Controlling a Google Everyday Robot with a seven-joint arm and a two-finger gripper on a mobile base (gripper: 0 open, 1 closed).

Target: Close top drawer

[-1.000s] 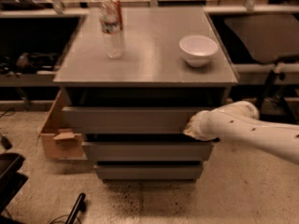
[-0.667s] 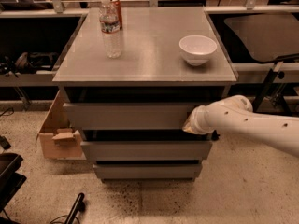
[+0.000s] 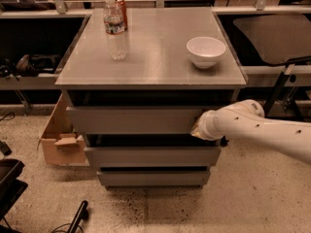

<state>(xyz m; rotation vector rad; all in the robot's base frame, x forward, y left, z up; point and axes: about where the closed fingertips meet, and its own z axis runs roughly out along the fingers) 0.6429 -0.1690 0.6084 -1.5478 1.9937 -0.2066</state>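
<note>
The top drawer (image 3: 131,119) is a wide grey handle-less front just under the cabinet's top. It sticks out a little past the two narrower fronts below. My gripper (image 3: 197,128) is at the end of the white arm that reaches in from the right. It rests against the right end of the top drawer's front panel. The wrist hides the fingertips.
On the cabinet top (image 3: 155,47) stand a clear water bottle (image 3: 115,30), a red can (image 3: 122,8) behind it, and a white bowl (image 3: 206,51). A cardboard box (image 3: 58,140) sits on the floor at the left. A dark chair (image 3: 277,38) stands at the right.
The arm has moved left and inward with the drawer front. The top drawer has slid further in, and the dark gap above it is narrower.
</note>
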